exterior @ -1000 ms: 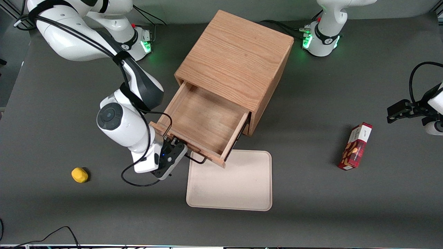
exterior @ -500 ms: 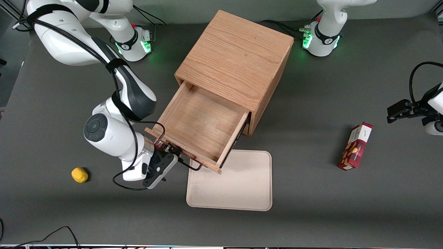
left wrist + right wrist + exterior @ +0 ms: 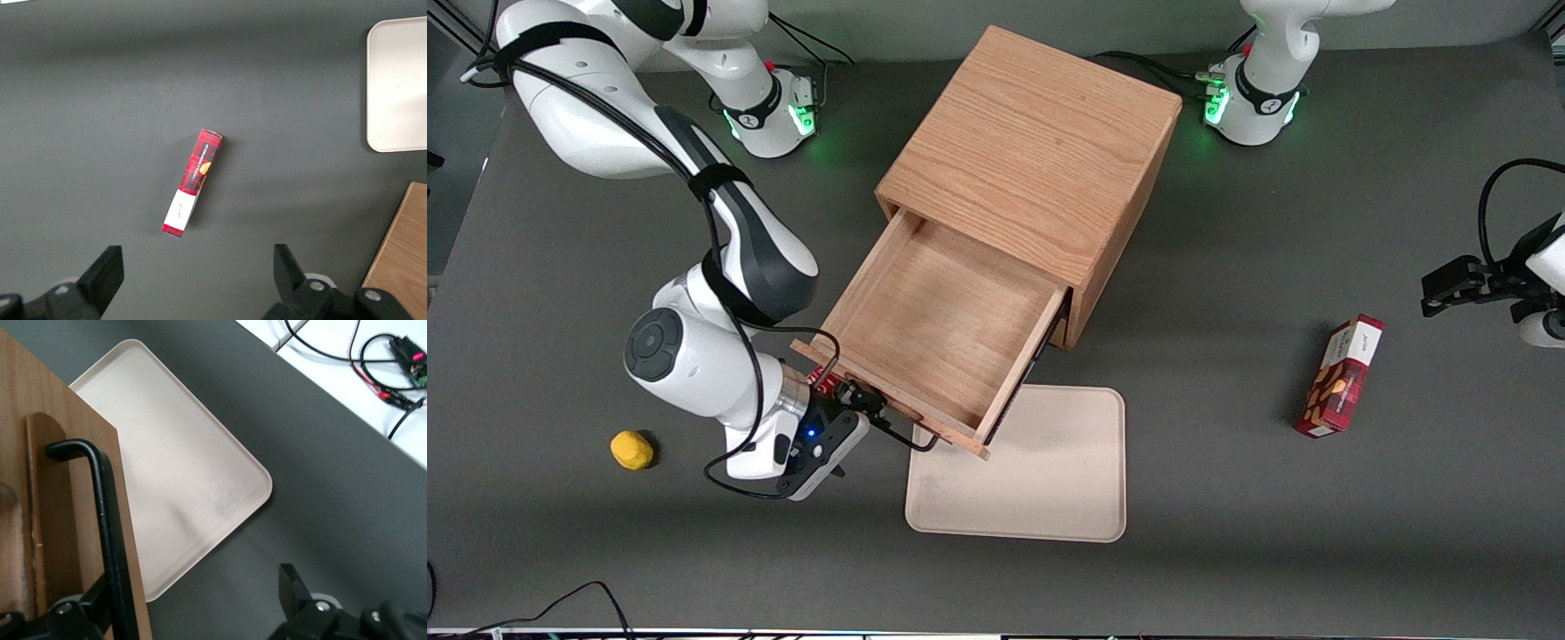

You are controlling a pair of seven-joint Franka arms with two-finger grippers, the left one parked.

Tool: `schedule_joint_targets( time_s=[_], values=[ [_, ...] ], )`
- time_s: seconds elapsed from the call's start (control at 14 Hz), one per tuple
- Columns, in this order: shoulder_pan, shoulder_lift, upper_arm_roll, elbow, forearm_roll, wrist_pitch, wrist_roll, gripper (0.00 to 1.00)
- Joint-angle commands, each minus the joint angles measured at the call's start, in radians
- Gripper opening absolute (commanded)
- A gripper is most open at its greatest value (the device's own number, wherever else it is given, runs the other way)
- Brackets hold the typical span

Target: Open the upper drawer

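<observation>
The upper drawer (image 3: 943, 329) of the oak cabinet (image 3: 1032, 151) is pulled far out, and its shallow wooden tray is bare. Its thin black wire handle (image 3: 911, 437) juts from the flat front toward the front camera. My right gripper (image 3: 860, 402) is at the handle's end nearest the working arm, and it is open. In the right wrist view the handle (image 3: 107, 520) runs along the drawer front (image 3: 60, 520) and passes beside one finger, while the other finger (image 3: 293, 583) stands well apart over the table. The gripper (image 3: 197, 587) holds nothing between its jaws. The lower drawer is hidden under the upper one.
A beige tray (image 3: 1040, 480) lies on the table below the drawer's front edge, nearer the front camera; it also shows in the right wrist view (image 3: 180, 473). A yellow lump (image 3: 631, 449) lies toward the working arm's end. A red box (image 3: 1341, 376) lies toward the parked arm's end.
The drawer has slid farther out of the cabinet, toward the front camera. My gripper and forearm moved with the handle the same way, toward the working arm's end.
</observation>
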Motion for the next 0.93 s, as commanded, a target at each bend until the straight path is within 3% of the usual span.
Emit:
schedule_joint_targets(
  time_s=[0.0, 0.21, 0.36, 0.57, 0.64, 0.86],
  values=[
    [0.014, 0.021, -0.039, 0.063, 0.078, -0.048, -0.019, 1.00],
    [0.002, -0.034, -0.060, 0.063, 0.233, -0.131, -0.021, 1.00],
    [0.002, -0.051, -0.063, 0.078, 0.277, -0.194, -0.021, 1.00],
    [-0.012, -0.167, -0.111, 0.063, 0.262, -0.262, -0.024, 1.00],
    [-0.033, -0.241, -0.125, 0.014, 0.218, -0.265, -0.022, 1.00],
    [-0.208, -0.477, -0.135, -0.214, 0.235, -0.326, -0.018, 1.00]
  ],
)
